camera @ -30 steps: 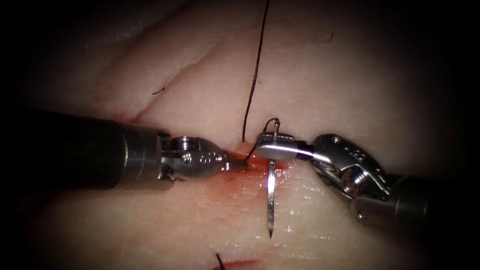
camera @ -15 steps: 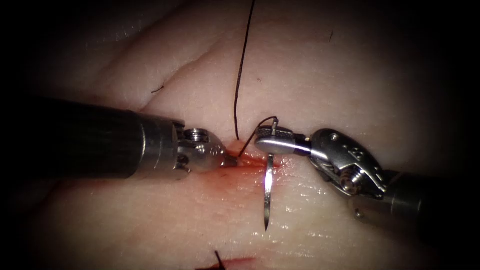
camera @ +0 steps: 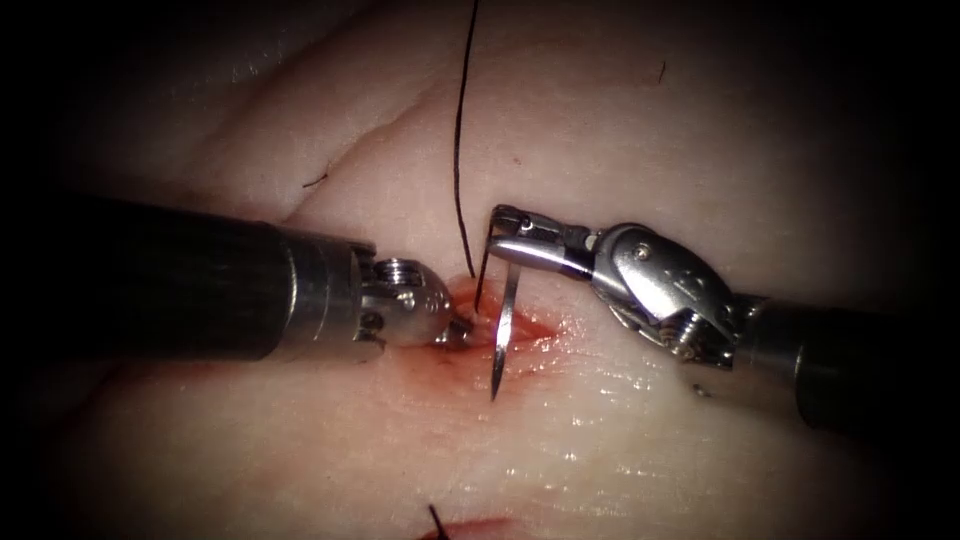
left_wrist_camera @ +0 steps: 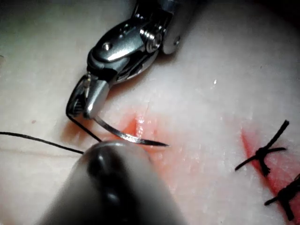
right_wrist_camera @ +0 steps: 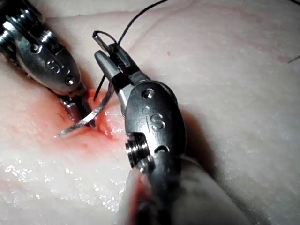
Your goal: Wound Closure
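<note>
Pale, glistening tissue (camera: pixel 640 130) spreads across the scene, with darkness around its edges. A short cut (camera: pixel 505 328), stained with red fluid (camera: pixel 450 365), sits at its middle. In the left wrist view, dark stitches (left_wrist_camera: pixel 262 153) cross a second red patch well apart from the cut. The left tool (camera: pixel 458 328) comes in from the left, its tip pressed into the cut's left end; whether its jaws are spread or pinching cannot be told. The right tool (camera: pixel 505 235), jaws pressed together, pinches the needle (camera: pixel 503 325) near its thread end. The needle hangs over the cut, its point free just above the tissue, not in it. Thread (camera: pixel 460 150) runs from the needle's tail up across the tissue.
</note>
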Robot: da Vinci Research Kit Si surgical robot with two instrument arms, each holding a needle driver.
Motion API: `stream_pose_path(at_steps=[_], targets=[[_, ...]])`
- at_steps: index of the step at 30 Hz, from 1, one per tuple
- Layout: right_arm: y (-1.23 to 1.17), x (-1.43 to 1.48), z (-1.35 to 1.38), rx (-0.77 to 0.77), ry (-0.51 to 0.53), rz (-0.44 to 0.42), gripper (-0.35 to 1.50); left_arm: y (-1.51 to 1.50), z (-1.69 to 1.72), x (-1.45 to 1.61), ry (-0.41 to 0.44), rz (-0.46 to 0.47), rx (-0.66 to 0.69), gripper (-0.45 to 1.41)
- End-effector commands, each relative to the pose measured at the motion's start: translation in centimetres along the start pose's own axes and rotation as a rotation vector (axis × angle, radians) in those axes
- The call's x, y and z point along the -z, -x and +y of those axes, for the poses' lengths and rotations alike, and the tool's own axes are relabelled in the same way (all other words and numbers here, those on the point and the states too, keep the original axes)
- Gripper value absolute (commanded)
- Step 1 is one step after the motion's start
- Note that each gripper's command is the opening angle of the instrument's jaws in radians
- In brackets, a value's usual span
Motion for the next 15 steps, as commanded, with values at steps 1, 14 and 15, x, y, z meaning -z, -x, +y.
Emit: stream_pose_path(at_steps=[1, 14, 15], targets=[[0.08, -0.05, 0.08, 0.023, 0.001, -0.001, -0.35, -0.04, -0.01, -0.06, 0.005, 0.004, -0.001, 0.32], [0.21, -0.03, 0.18, 0.176, 0.047, -0.017, -0.35, -0.06, 0.08, -0.04, 0.031, 0.013, -0.002, 0.46], [0.21, -0.03, 0.18, 0.176, 0.047, -0.017, -0.35, -0.06, 0.08, -0.04, 0.031, 0.013, -0.002, 0.46]])
